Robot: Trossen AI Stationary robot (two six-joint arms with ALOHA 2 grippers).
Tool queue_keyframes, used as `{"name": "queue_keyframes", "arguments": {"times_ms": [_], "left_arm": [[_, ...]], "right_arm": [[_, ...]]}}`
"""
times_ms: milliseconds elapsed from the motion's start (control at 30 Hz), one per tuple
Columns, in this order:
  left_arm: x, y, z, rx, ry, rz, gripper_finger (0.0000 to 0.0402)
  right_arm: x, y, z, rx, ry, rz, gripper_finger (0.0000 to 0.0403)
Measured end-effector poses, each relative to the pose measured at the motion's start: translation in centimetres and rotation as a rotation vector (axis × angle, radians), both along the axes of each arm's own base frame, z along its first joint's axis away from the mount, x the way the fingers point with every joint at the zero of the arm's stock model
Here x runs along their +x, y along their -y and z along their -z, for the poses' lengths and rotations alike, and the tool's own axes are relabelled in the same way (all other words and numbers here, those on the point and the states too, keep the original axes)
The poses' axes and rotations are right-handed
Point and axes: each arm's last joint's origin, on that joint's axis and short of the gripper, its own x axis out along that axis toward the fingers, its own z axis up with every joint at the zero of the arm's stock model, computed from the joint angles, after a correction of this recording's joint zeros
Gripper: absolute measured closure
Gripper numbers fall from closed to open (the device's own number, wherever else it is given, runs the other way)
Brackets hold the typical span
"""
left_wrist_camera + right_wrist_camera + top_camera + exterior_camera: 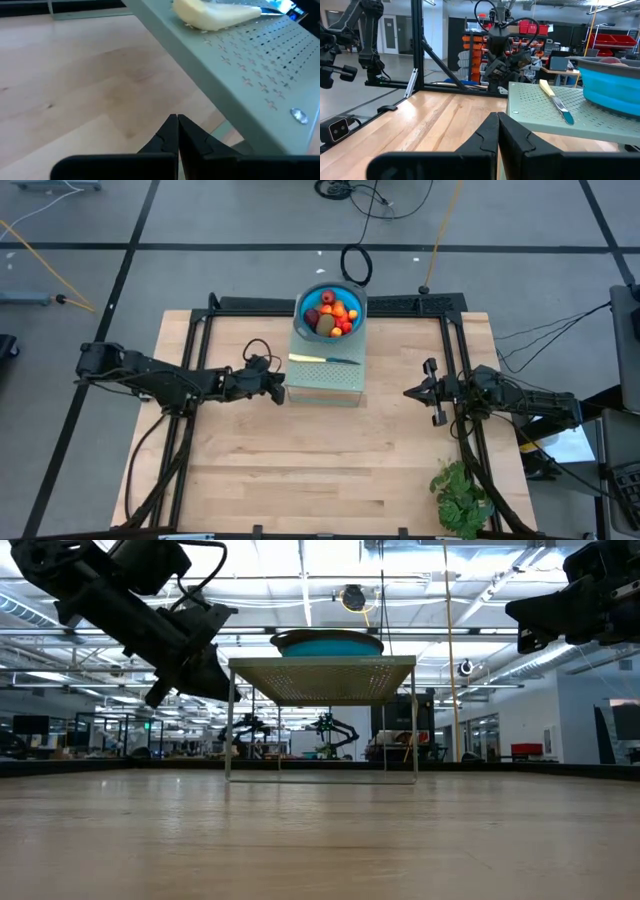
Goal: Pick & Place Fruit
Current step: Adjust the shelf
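Wooden table [300, 460]: perforated green stand [326, 383] at back centre, leafy bunch [460, 498] front-right corner.

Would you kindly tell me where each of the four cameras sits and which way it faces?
High view: overhead, looking straight down; both arms, blue bowl of fruit on the perforated grey-green stand.
Low view: at tabletop height, looking level under the stand; both arms enter from above.
Left wrist view: on the left arm, facing the stand's edge; left gripper shut.
Right wrist view: on the right arm, facing the stand; right gripper shut.
Both wrist views share the pale-handled knife.
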Motion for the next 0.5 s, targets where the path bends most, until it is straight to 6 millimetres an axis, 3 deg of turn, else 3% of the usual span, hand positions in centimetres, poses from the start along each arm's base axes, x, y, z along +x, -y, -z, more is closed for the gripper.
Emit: {"name": "queue_keyframes", "arguments": {"times_ms": [500], "left_arm": [[0.37,0.07,-0.63,-0.023,0.071,-0.009,0.0401]], "right_arm": [[0.00,0.01,0.00,-0.011,0.001,0.002,0.0403]]}}
